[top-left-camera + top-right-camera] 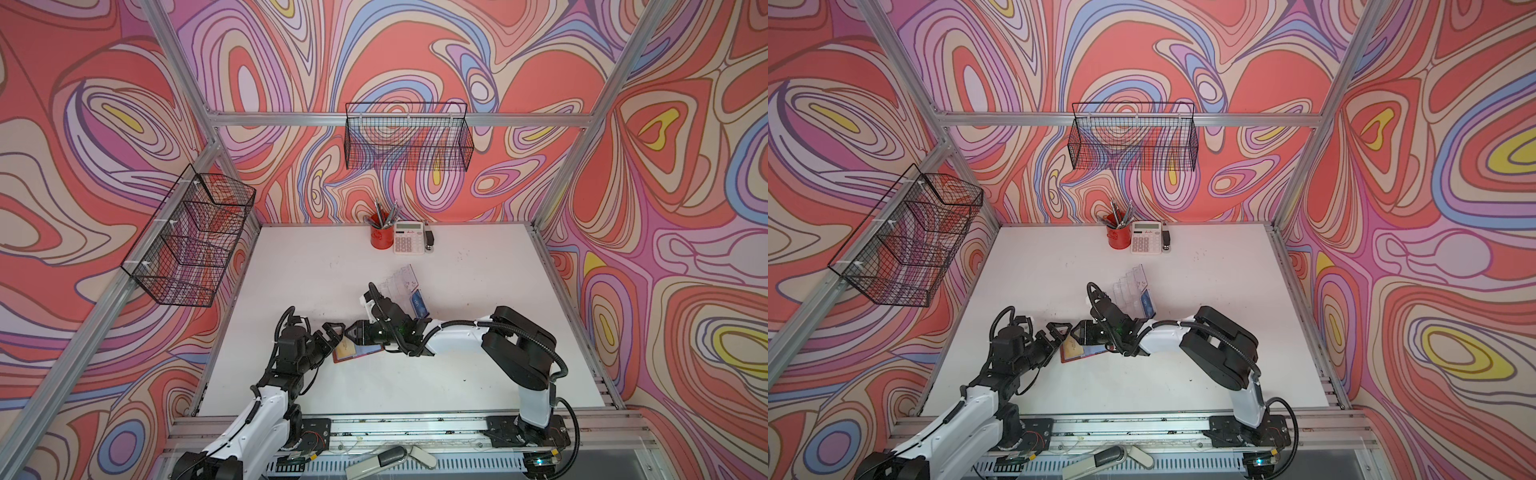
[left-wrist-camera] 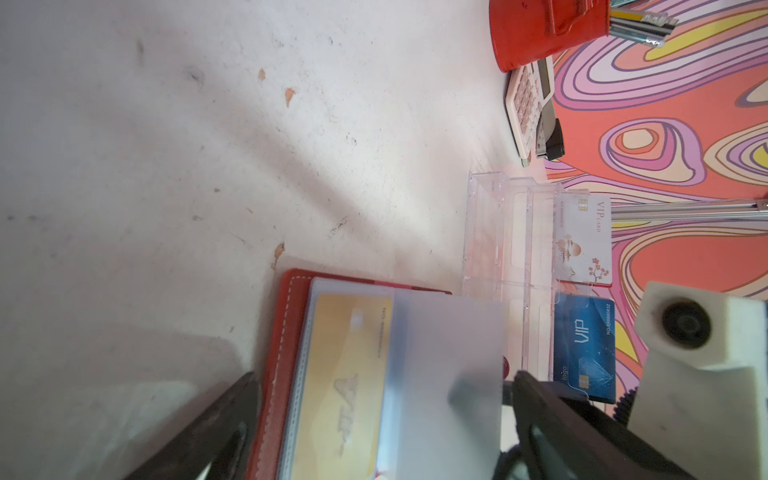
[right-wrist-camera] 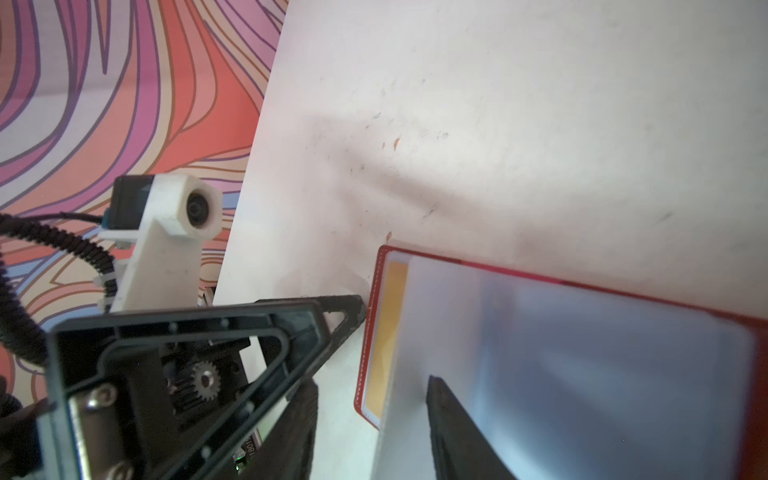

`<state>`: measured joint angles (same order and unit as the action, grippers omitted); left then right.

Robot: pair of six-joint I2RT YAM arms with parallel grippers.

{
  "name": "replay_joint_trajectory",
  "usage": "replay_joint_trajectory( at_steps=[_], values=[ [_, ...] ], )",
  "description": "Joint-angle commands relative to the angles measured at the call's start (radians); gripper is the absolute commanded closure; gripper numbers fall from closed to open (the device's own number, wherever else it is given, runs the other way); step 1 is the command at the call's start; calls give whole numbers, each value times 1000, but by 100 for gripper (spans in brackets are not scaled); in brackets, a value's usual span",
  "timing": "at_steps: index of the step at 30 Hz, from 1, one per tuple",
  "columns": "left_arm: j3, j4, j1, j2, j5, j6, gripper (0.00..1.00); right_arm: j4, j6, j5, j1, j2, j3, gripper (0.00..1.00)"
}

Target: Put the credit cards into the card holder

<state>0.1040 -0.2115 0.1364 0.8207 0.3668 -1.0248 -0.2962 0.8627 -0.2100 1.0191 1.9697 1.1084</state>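
- The credit cards are split between two places. A gold card (image 2: 345, 374) lies in a pocket of the open red wallet (image 2: 291, 332) on the counter (image 1: 291, 291). A blue card (image 2: 584, 349) and a white card (image 2: 584, 241) already stand in the clear card holder (image 2: 498, 232), near the wallet on its far side.
- Expect the gold card to be light, stiff and slick. It sits flat in its pocket, so there is little to catch. I would take it by a short edge, pinched across its thickness, once that edge is free of the pocket.
- A frosted sleeve page (image 2: 449, 353) stands lifted over the wallet and hides part of it. It looks floppy and would probably fall back if released.
- Your right hand (image 1: 352, 332) is at that page with its jaws partly closed. These views do not show whether it actually pinches the page.
- Your left hand (image 1: 334, 333) is spread wide and holds nothing. It sits at the wallet's edge, almost tip to tip with the right, so mind a knock between them.
- The wallet looks light and may slide when you pull a card, so steady it.
- The holder is thin clear plastic and your right arm passes just beside it. A nudge could tip it.
- The red pen cup (image 1: 381, 237) and the calculator (image 1: 409, 237) stand at the far edge of the counter, well apart from the work.
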Motion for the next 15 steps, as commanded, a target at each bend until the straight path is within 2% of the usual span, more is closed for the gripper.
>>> replay_joint_trajectory(
  at_steps=[1, 9, 12, 15],
  values=[
    [12, 28, -2, 3, -10, 10, 4, -24, 26, 29, 27, 52, 10, 54],
    [10, 34, -2, -11, -12, 11, 4, -51, 48, 26, 34, 103, -4, 58],
    [10, 50, -3, -24, -23, 12, 4, -28, 30, 31, 34, 80, 2, 60],
    [12, 47, -2, -31, -17, 14, 4, 24, 1, 88, 35, 24, -9, 60]
  ],
)
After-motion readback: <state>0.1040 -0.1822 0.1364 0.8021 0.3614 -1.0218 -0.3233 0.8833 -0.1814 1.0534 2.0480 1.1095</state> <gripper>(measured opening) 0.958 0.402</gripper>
